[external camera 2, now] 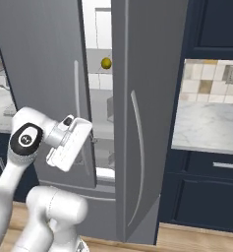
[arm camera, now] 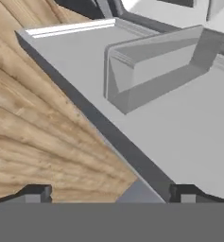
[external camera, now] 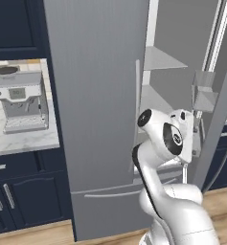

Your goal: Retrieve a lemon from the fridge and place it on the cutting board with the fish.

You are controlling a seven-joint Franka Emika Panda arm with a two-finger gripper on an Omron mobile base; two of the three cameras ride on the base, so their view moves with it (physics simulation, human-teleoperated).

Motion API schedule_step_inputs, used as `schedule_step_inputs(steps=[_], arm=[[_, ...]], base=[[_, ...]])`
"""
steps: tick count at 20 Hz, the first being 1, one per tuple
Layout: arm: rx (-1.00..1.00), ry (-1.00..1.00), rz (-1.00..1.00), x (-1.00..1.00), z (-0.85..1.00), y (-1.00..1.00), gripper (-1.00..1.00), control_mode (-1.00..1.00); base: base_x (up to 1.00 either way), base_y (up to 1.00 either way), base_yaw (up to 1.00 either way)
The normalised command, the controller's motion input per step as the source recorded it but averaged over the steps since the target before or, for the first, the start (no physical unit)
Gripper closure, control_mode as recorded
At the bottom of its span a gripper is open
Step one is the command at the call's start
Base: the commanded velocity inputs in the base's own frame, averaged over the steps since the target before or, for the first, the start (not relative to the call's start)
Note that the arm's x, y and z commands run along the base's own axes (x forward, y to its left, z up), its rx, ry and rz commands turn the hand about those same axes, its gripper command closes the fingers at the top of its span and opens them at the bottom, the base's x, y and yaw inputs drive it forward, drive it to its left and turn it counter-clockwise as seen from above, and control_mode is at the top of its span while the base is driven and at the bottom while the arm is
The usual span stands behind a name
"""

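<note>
Hovering with its jaws spread wide and empty, the tool (arm camera: 111,194) points at the open fridge (external camera 2: 152,98) door's edge; the lemon (external camera 2: 106,63) sits on an upper shelf inside.

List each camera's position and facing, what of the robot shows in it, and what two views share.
Left base view: behind the arm's left, facing the fridge and coffee machine; arm lower right.
Right base view: behind its right, facing the fridge gap and lemon; arm lower left.
Hand view: on the hand, facing the door's inner bin and floor; open gripper.
Both base views share the fridge and arm.
</note>
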Motion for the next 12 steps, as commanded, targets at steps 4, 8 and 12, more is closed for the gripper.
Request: schedule_step_inputs(steps=[4,8,12], arm=[[-0.1,0.4,0.0,0.62,-0.54,-0.12,-1.0,-1.0],[-0.09,0.34,0.0,0.74,-0.41,-0.05,-1.0,-1.0],[-0.07,0.28,0.0,0.67,-0.57,-0.03,-1.0,-1.0]], base=[[0.0,0.0,0.0],[0.0,0.0,0.0],[0.0,0.0,0.0]])
